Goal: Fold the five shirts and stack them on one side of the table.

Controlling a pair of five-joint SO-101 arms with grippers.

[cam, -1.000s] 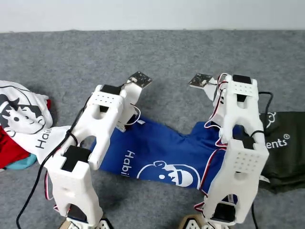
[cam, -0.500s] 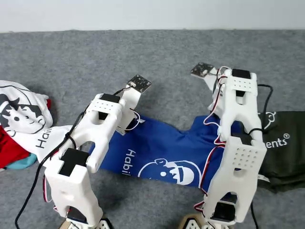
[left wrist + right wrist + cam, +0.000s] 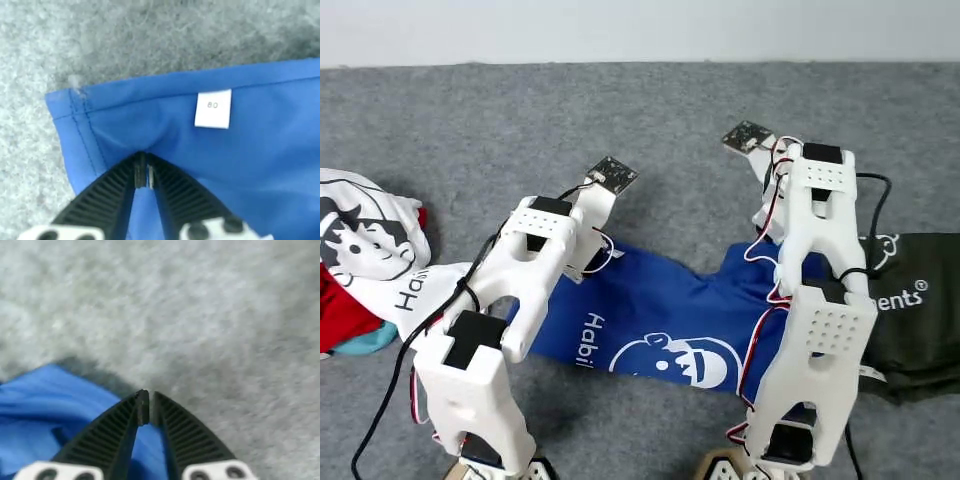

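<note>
Now my left jaws pinch the blue shirt (image 3: 650, 300) at its far edge for folding.

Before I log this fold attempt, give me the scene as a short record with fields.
Shirt in work: blue shirt, on the grey table between the arms
Left gripper: shut on the blue shirt by its white tag
Right gripper: nearly shut and empty, by an edge of the blue shirt
Left side: white shirt heaped over red shirt
Right side: dark shirt
</note>
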